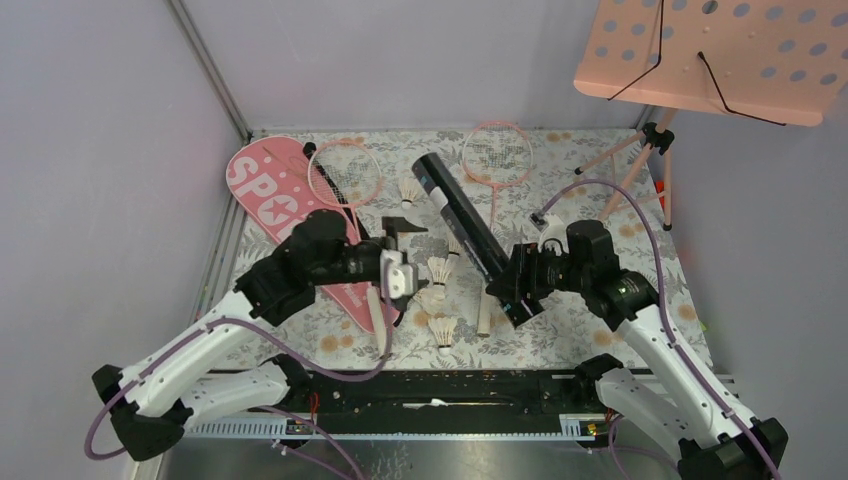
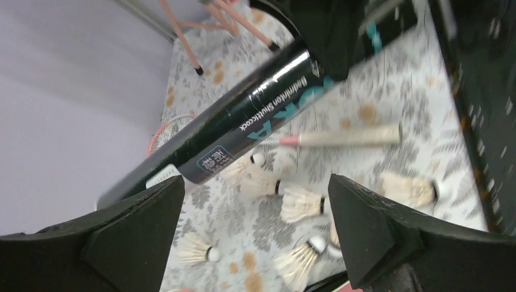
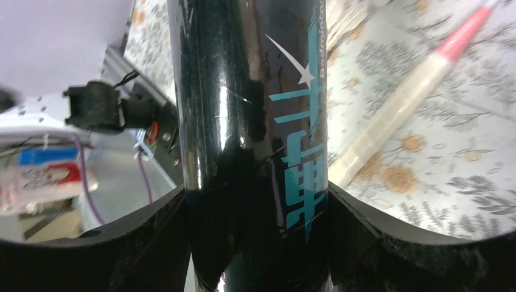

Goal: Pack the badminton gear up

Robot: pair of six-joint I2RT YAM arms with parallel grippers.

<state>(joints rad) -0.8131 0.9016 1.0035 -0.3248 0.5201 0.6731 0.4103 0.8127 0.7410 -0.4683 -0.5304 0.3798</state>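
While the right hand (image 1: 508,285) clamps the tube (image 1: 455,205), the wide-open, empty left hand (image 2: 257,201) should take hold of it too. The tube's mouth seems hidden.

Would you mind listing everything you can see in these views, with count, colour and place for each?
black tube: one, black with teal print, held diagonally above mid-table.
rackets: two, pink frames, white handles; one head by the cover, the other at the far edge, right of the tube.
shuttlecocks: at least five, white, scattered near the tube, mostly between the arms.
cover: one, pink with white lettering, far left.
music stand: one, pink, perforated, on tripod legs, far right corner.
tablecloth: one, floral, under everything.
left gripper: one, black, open, over the shuttlecocks.
right gripper: one, black, shut on the tube's near end.
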